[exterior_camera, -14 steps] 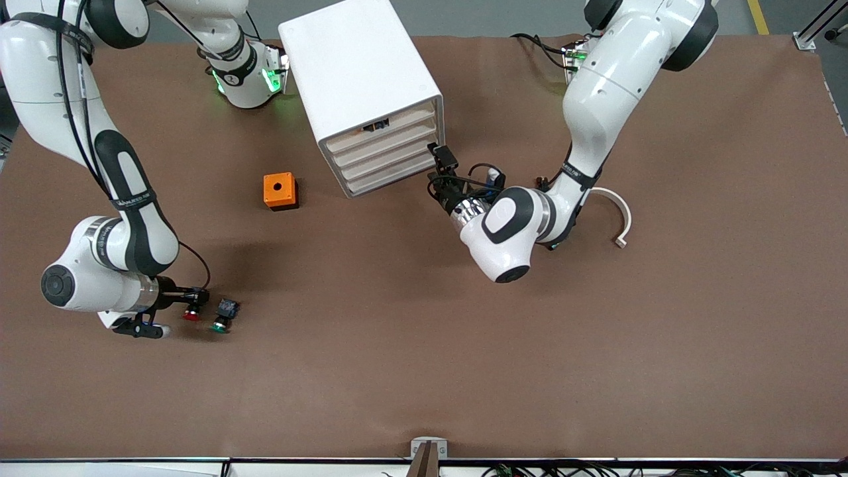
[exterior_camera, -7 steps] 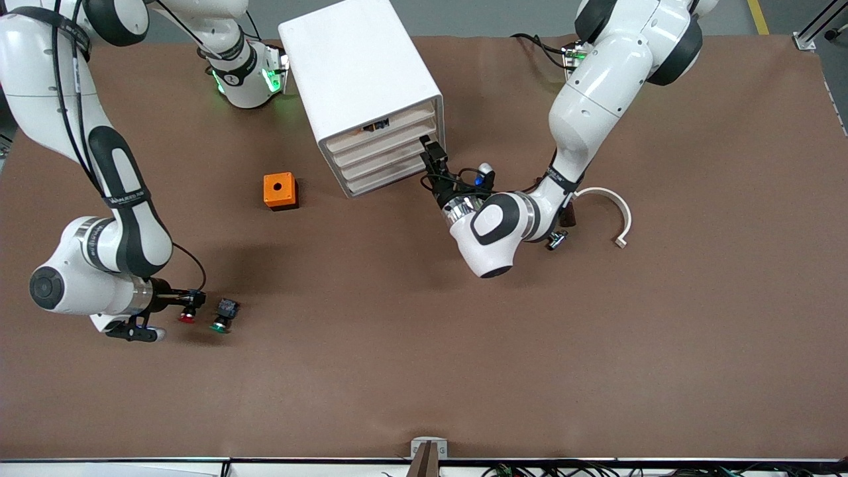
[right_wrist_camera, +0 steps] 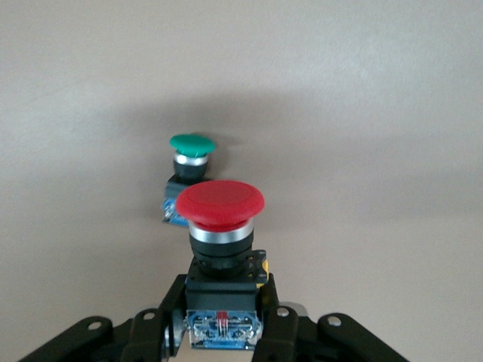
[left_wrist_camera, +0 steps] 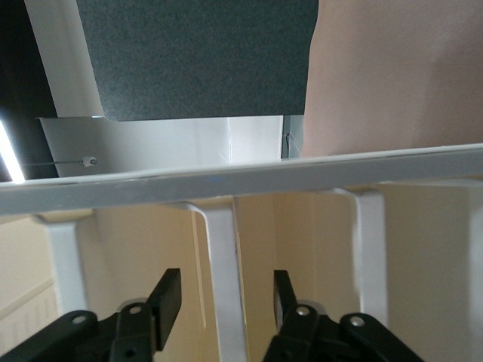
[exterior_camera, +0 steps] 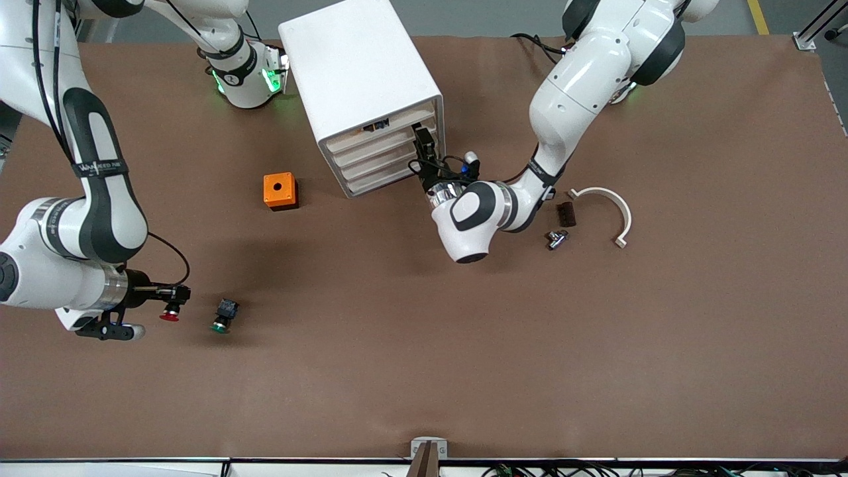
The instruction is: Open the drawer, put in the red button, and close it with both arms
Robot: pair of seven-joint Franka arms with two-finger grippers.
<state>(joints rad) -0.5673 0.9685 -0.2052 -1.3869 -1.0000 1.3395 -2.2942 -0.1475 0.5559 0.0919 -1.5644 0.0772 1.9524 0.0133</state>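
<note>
Right now the right gripper (exterior_camera: 177, 293) clamps the red button (right_wrist_camera: 219, 204) by its black body, lifted over bare table; green button (exterior_camera: 221, 317) at its 3 o'clock. Left gripper (left_wrist_camera: 226, 302) sits half-closed astride a rib on the drawer (exterior_camera: 387, 144) front of the cabinet (exterior_camera: 354, 66). Risk, my guess: fingers slip off the rib, or catch the neighbouring tray. No readable labels.

Two big white arms with black joint bands are seen. Small words are printed on the black bands. Thin black cables are strung along the right arm (exterior_camera: 86, 199). Green lights are shown on its base. Shiny silver rings are fitted before the small black grippers.
</note>
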